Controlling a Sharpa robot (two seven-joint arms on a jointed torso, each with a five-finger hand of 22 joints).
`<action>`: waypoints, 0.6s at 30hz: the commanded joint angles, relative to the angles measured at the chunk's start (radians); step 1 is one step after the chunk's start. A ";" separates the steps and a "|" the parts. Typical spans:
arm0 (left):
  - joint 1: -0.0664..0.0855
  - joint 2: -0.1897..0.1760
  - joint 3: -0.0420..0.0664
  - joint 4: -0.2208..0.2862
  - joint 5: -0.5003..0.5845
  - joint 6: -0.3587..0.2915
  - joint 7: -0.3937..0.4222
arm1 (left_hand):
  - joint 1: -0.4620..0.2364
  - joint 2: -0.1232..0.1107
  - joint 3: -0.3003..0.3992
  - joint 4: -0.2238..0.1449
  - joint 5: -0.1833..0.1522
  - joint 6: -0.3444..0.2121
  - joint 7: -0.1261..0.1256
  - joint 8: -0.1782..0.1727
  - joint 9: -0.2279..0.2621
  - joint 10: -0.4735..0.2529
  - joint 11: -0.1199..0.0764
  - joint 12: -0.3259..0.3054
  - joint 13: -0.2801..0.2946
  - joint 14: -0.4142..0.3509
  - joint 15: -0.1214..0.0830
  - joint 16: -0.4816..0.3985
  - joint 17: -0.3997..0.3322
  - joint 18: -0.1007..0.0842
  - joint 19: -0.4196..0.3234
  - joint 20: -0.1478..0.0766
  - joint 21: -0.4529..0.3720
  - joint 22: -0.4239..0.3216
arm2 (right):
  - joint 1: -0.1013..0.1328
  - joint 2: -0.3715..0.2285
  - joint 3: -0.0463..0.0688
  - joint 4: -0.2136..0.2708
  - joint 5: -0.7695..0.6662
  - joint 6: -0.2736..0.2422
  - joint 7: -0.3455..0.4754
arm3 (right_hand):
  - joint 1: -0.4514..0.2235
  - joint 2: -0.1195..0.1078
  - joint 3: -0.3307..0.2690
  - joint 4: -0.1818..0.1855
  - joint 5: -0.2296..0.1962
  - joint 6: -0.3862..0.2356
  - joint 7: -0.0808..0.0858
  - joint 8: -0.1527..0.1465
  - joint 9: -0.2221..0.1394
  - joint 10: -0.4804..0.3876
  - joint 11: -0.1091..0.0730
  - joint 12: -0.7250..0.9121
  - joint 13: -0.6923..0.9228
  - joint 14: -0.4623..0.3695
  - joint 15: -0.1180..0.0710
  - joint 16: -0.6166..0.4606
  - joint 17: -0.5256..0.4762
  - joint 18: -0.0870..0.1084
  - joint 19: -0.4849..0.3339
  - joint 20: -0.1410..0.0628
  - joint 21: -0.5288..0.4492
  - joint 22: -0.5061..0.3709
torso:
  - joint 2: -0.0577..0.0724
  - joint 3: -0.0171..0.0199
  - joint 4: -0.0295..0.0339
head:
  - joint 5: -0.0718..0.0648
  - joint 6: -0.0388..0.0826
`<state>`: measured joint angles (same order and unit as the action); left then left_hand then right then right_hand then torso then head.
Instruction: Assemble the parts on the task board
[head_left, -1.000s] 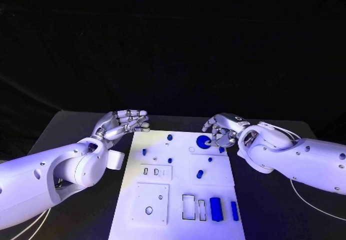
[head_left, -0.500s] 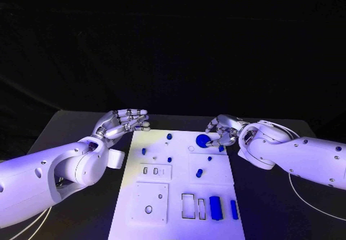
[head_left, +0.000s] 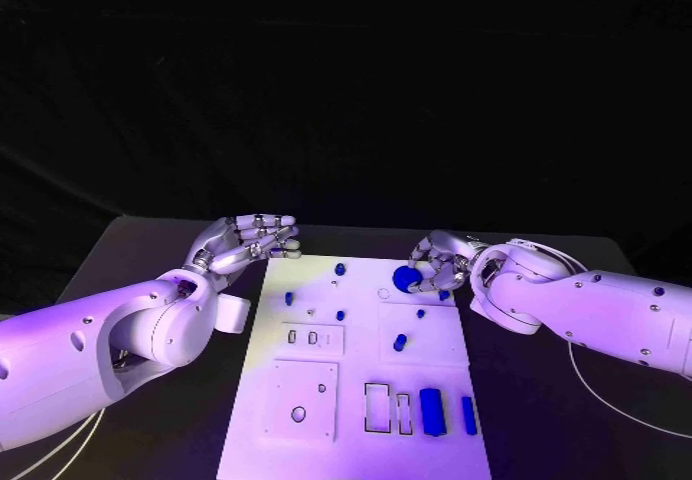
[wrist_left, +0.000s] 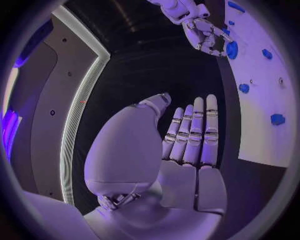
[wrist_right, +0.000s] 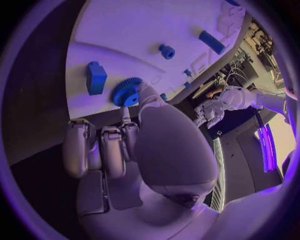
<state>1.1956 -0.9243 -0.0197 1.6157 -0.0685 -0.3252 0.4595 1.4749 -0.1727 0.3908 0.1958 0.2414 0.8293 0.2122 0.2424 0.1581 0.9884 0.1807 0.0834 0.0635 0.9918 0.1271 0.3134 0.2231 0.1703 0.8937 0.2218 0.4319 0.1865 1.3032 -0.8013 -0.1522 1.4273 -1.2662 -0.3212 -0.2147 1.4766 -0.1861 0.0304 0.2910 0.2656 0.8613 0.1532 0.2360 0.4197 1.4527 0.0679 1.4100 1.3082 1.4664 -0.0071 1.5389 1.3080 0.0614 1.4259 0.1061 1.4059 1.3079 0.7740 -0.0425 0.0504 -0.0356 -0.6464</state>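
The white task board (head_left: 433, 360) lies in the middle of the black table. At its far right part my right hand (head_left: 440, 262) pinches a blue gear (head_left: 407, 279), still lying flat on the board. In the right wrist view the gear (wrist_right: 127, 92) sits between my thumb and fingers, next to a blue block (wrist_right: 96, 77). My left hand (head_left: 254, 240) hovers at the board's far left corner with its fingers straight (wrist_left: 190, 135) and nothing in it. The left wrist view shows the right hand (wrist_left: 200, 30) with the gear (wrist_left: 232, 49).
Several small blue parts stand on the board, among them a peg (head_left: 339, 270) and a stud (head_left: 398, 345). Two long blue bars (head_left: 431, 412) lie at the near right beside empty rectangular slots (head_left: 376, 408). A round hole (head_left: 297, 413) is at the near left.
The gear lay flat on the board with its pale centre showing; my right hand has not lifted it. The left hand has hardly moved.
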 joint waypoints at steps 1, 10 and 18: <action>0.001 0.001 0.001 0.003 0.003 0.019 0.005 | -0.008 0.005 0.007 -0.001 -0.005 -0.002 0.029 -0.007 -0.001 0.001 0.006 -0.004 0.001 0.000 0.005 -0.005 0.001 0.010 -0.006 0.004 0.005 -0.001 | -0.001 0.005 0.000 -0.007 0.009 0.017 -0.007 | -0.004 0.012 0.006 -0.001 0.003 0.007 -0.001 0.007 0.001 0.007 0.000 0.010 0.090 0.083 0.005 0.005 0.151 -0.008 0.007 -0.001 0.005 0.059 | 0.000 -0.0003 -0.0004 | 0.001 -0.002; 0.001 0.002 0.001 0.001 0.003 0.020 0.004 | -0.009 0.005 0.008 -0.002 -0.005 -0.001 0.029 -0.007 -0.001 0.002 0.006 -0.005 0.001 0.000 0.005 -0.005 0.002 0.010 -0.007 0.004 0.005 -0.002 | -0.001 0.011 0.000 -0.015 0.010 0.013 -0.014 | 0.001 0.027 0.022 -0.003 0.004 0.014 -0.002 0.013 0.001 0.014 -0.001 0.022 0.104 0.083 0.004 0.006 0.153 -0.009 0.010 -0.002 0.009 0.065 | 0.000 0.0009 -0.0006 | -0.001 -0.005; 0.001 0.003 0.001 0.000 0.003 0.021 0.003 | -0.009 0.005 0.008 -0.002 -0.005 -0.001 0.029 -0.007 -0.001 0.002 0.006 -0.005 0.001 0.000 0.005 -0.005 0.002 0.010 -0.007 0.004 0.005 -0.002 | -0.003 0.016 0.000 -0.016 -0.030 0.003 -0.017 | 0.021 0.031 0.050 -0.006 0.004 0.040 -0.008 0.026 0.002 0.031 -0.006 0.047 0.132 0.084 0.001 0.008 0.160 -0.011 0.015 -0.004 0.015 0.075 | 0.000 0.0019 -0.0007 | -0.002 -0.008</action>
<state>1.1957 -0.9234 -0.0196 1.6143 -0.0681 -0.3232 0.4578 1.4749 -0.1727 0.3935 0.1931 0.2414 0.8293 0.2122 0.2375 0.1582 0.9884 0.1807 0.0835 0.0635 0.9917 0.1272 0.3134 0.2243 0.1702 0.8900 0.2251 0.4319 0.1865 1.3032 -0.7875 -0.1511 1.4104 -1.2614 -0.3228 -0.2196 1.4891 -0.1554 0.0739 0.2870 0.2655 0.8957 0.1450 0.2590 0.4218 1.4634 0.0644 1.4529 1.3079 1.4664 -0.0072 1.5432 1.3078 0.0614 1.4345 0.0999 1.4155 1.3077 0.7734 -0.0415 0.0498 -0.0373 -0.6536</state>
